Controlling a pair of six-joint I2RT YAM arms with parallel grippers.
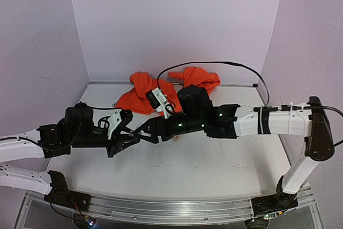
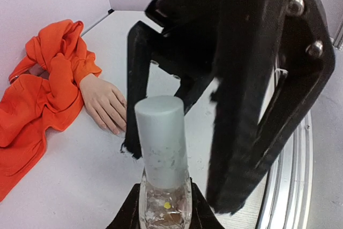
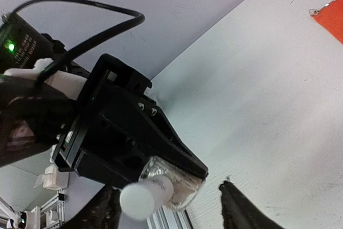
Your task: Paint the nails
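Opening the polish: the bottle (image 2: 163,205) is held and capped, and none of the nails (image 2: 115,128) looks painted.

The left gripper (image 2: 163,217) has its jaws pinching the bottle's clear glass base and holds it above the pale, smooth surface (image 2: 69,175). The right gripper (image 3: 170,208) has its jaws spread on either side of the matte, pale grey, cylindrical cap (image 2: 161,138), apparently not touching it. The uncapping step seems to be in hand. The next move probably calls for the right jaws to close squarely on the cap and twist it off while the left keeps the slippery glass steady. The mannequin hand (image 2: 104,103) lies flat, well apart from the bottle and to the right of it. Its fingertips point towards the bottle, and its wrist sits in a crumpled orange fabric sleeve (image 2: 43,89).
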